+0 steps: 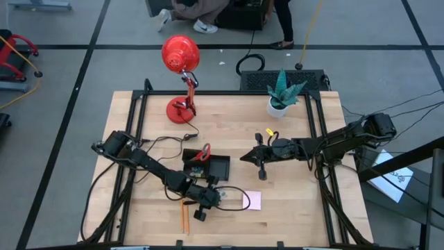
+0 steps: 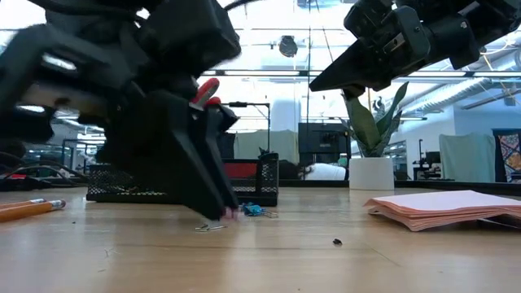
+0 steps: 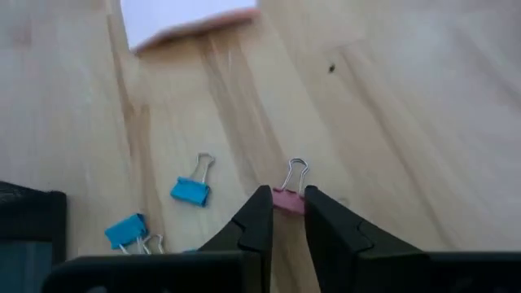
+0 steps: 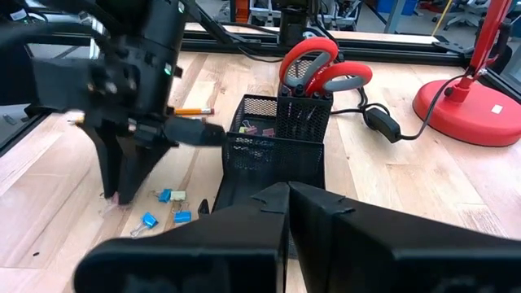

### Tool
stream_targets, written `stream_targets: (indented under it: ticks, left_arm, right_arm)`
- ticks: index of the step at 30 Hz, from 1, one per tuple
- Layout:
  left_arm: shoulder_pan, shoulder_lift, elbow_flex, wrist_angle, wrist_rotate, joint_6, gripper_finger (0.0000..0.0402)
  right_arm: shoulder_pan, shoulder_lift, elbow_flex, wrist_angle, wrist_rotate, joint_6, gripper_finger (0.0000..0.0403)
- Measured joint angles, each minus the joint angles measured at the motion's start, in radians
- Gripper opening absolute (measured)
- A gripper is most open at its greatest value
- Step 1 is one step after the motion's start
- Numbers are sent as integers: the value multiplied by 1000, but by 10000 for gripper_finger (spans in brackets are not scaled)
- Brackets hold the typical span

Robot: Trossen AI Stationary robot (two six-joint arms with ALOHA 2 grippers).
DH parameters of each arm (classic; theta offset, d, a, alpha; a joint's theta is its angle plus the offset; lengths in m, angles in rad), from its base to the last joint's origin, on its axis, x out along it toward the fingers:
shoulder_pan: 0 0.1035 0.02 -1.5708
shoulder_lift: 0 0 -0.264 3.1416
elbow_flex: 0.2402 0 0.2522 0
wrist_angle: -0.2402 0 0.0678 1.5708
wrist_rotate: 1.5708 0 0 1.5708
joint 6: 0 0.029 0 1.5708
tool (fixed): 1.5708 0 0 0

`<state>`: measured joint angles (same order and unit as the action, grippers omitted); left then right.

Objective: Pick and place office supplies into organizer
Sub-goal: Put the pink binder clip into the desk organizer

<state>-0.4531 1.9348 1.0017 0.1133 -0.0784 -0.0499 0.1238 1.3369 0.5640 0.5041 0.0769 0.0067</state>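
A small pink binder clip (image 3: 287,200) lies on the wooden table near the front, and my left gripper (image 3: 287,203) is shut on it. Three blue clips (image 3: 190,191) (image 3: 125,230) (image 4: 182,216) lie loose beside it. The black mesh organizer (image 1: 206,165) stands just behind, with red-handled scissors (image 4: 321,69) upright in its cup. A pink sticky-note pad (image 1: 253,201) and orange pencils (image 1: 185,217) lie flat on the table on either side of my left gripper (image 1: 208,198). My right gripper (image 1: 246,157) hangs shut above the table, right of the organizer, with nothing in it. My left gripper pinches the pink clip's body (image 3: 286,198) between its two fingertips (image 3: 262,203). The fingers slant down from the table's left. The clip's wire handle (image 3: 296,169) sticks out past the fingertips. In the low view the clip (image 2: 231,213) is at the table top.
A red desk lamp (image 1: 180,55) and a potted plant (image 1: 281,94) stand at the table's far edge. A small yellow piece (image 1: 267,132) lies in front of the plant. A black cable (image 1: 232,191) runs across the table near my left gripper.
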Motion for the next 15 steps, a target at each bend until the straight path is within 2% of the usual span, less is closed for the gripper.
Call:
stream_targets:
  ticks: [6,9,15]
  left_arm:
    - [-22,-100,1,-21,-64,21,64]
    - [-44,-189,1,-51,-111,52,64]
    - [-94,-397,2,-186,-281,83,64]
  right_arm:
    - [0,0,0,0,0,0,4]
    - [0,0,1,0,0,0,4]
    - [0,0,1,0,0,0,4]
